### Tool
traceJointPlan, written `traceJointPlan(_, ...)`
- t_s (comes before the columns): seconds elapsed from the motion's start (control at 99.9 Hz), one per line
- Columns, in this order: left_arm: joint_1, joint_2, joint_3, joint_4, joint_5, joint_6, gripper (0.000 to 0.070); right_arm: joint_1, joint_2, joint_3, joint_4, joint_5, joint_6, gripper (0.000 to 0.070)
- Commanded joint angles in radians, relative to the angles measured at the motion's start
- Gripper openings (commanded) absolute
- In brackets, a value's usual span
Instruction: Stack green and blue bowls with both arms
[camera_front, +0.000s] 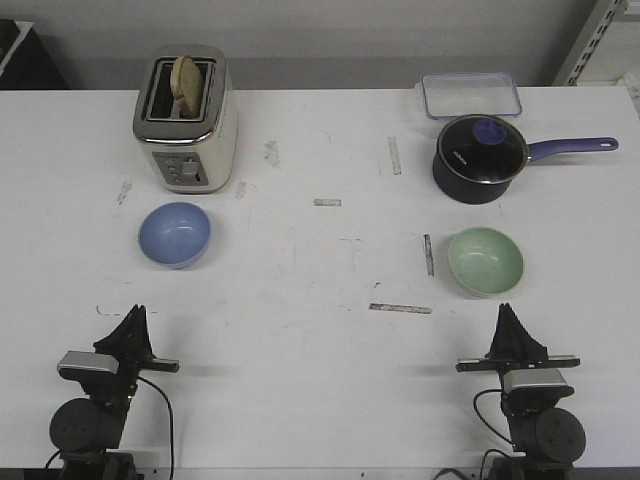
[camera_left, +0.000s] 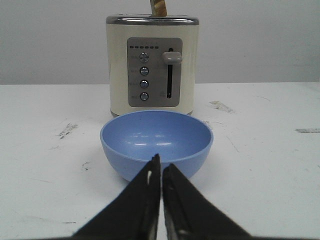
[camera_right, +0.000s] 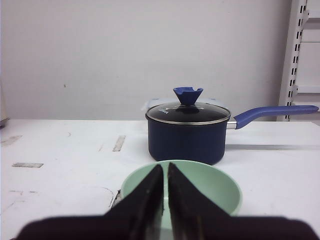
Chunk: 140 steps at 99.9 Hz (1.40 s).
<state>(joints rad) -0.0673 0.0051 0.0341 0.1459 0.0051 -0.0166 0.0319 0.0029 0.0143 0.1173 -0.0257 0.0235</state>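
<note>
Both arms' jaws closed, holding nothing

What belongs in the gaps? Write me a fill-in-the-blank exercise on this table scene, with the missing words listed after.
1. The blue bowl sits just in front of the ____.
2. The pot behind the green bowl is covered by a ____.
3. The left end effector and right end effector both have their fingers ____.
4. A slice of ____ pokes out of the cream appliance's slot.

Missing words: toaster; lid; shut; bread
</note>
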Motion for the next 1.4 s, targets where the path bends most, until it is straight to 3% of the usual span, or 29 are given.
traceJointPlan(0.0, 0.002, -0.002, -0.022, 0.012, 0.002, 0.005, 0.0001, 0.001, -0.002, -0.002, 0.010, 0.001, 0.005, 0.0006)
traceJointPlan(0.39, 0.002, -0.002, -0.022, 0.012, 0.002, 0.005, 0.0002, 0.001, -0.002, 0.008, 0.019, 0.008, 0.006, 0.0006)
traceJointPlan(0.711, 0.002, -0.002, -0.022, 0.012, 0.002, 0.005, 0.0001, 0.001, 0.061, 0.149, -0.024, 0.035, -0.003, 0.0006)
traceJointPlan(1.391, 0.002, -0.002, -0.022, 0.012, 0.002, 0.005, 0.0002, 0.001, 0.701, 0.596, -0.294, 0.049, -0.021, 0.0006)
